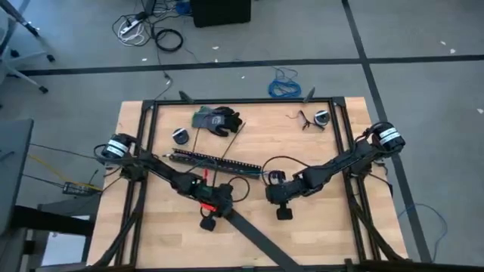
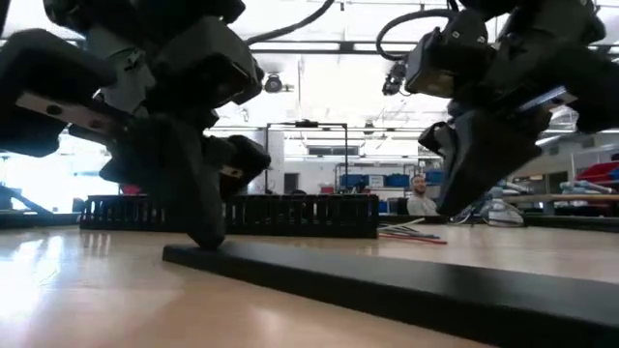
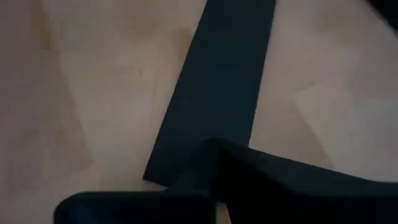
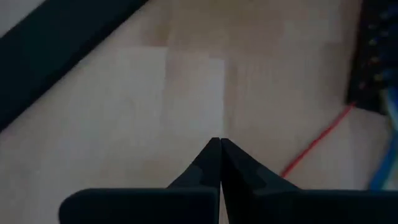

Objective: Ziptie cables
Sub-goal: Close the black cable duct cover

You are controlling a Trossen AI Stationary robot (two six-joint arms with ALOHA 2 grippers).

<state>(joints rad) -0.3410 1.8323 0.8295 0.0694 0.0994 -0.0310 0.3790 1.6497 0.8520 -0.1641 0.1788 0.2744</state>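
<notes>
Pressing down on the end of the long black strip (image 1: 253,240) near the worktop's (image 1: 355,234) front edge, the left gripper (image 1: 207,222) is sitting with its fingers drawn together on it, seemingly pinning rather than pinching. The right gripper (image 1: 285,213) is hovering just beside it, fingers (image 4: 205,163) pressed together and holding nothing. The cables (image 2: 411,233) are lying by the black comb-like rack (image 1: 215,161) toward mid-worktop. Doing this step well likely means lifting the strip's tip cleanly, without dragging it.
</notes>
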